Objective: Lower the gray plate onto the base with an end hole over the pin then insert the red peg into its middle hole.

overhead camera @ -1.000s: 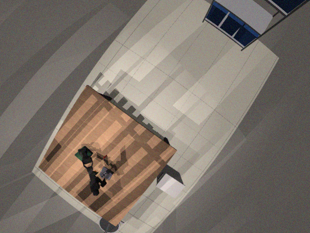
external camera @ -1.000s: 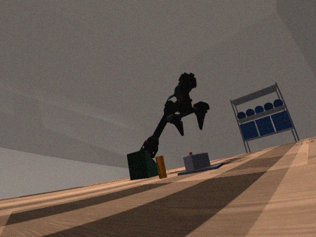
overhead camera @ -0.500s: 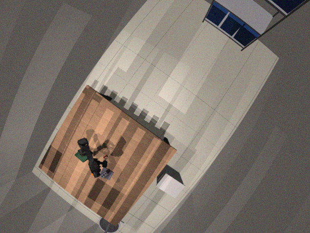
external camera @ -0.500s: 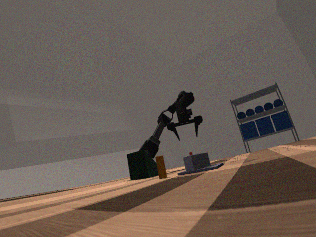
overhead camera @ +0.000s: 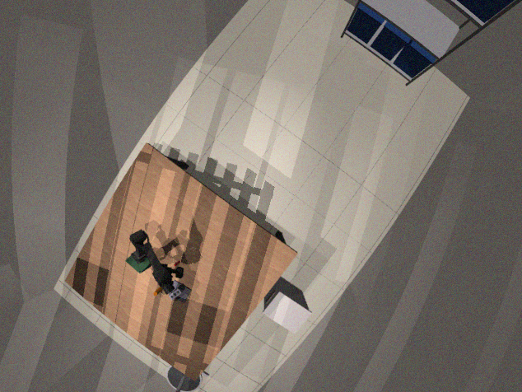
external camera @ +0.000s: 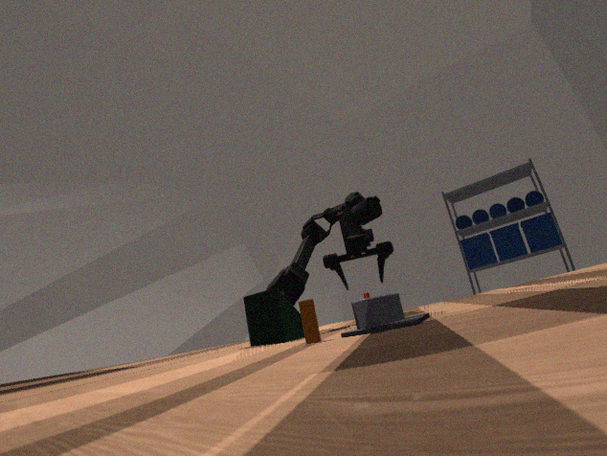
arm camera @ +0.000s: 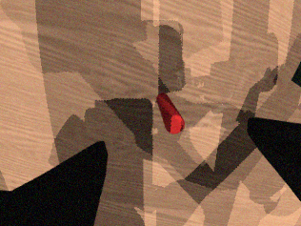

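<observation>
Gripper [overhead camera: 173,276] [external camera: 364,285] [arm camera: 178,136]: black, tapering fingers spread wide, holding nothing, above the table.
Red peg [overhead camera: 176,263] [external camera: 366,295] [arm camera: 170,113]: smooth cylinder with a bright round end, on the wood; not in the plate.
Room around peg: bare grain between it and both fingertips in the wrist view.
Gray plate [overhead camera: 174,293] [external camera: 379,311]: straight-edged block on the thin, wider base [overhead camera: 184,289] [external camera: 414,320].
Orange block [overhead camera: 157,291] [external camera: 309,321]: upright, beside the dark green block [overhead camera: 137,263] [external camera: 269,319].
Wooden table [overhead camera: 235,235] [external camera: 294,417] [arm camera: 24,71]: striped by shadow; its far edges show from the top.
Exterior only: round blue objects [external camera: 497,211] on the metal shelf [overhead camera: 415,25] [external camera: 490,182].
Top only: white-topped box [overhead camera: 288,311].
</observation>
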Available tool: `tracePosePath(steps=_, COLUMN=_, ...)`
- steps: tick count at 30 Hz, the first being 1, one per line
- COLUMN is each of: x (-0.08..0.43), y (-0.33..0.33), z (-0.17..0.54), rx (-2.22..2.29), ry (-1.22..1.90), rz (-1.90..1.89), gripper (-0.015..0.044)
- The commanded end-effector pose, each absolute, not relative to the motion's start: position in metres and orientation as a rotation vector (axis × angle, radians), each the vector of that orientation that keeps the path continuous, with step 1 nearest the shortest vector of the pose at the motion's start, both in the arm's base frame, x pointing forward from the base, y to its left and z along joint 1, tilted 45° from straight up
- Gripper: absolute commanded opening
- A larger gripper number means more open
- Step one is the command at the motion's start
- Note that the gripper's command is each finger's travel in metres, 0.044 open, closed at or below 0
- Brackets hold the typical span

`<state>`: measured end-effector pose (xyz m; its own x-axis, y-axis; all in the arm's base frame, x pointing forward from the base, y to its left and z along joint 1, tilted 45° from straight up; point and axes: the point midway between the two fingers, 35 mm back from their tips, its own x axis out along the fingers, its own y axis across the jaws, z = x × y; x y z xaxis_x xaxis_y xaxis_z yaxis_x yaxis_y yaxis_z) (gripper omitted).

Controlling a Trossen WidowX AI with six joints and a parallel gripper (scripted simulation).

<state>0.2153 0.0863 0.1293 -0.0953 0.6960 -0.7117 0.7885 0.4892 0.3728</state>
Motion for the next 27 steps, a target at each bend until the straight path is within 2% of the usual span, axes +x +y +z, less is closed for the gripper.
tracePosePath(steps=1, x=0.214, y=0.090, z=0.125, rx=1.254, ry=1.833, rz=-0.130, gripper=0.0440)
tracePosePath(steps=27, x=0.210, y=0.120, z=0.095, rx=1.254, ry=1.832, rz=-0.129, gripper=0.0440)
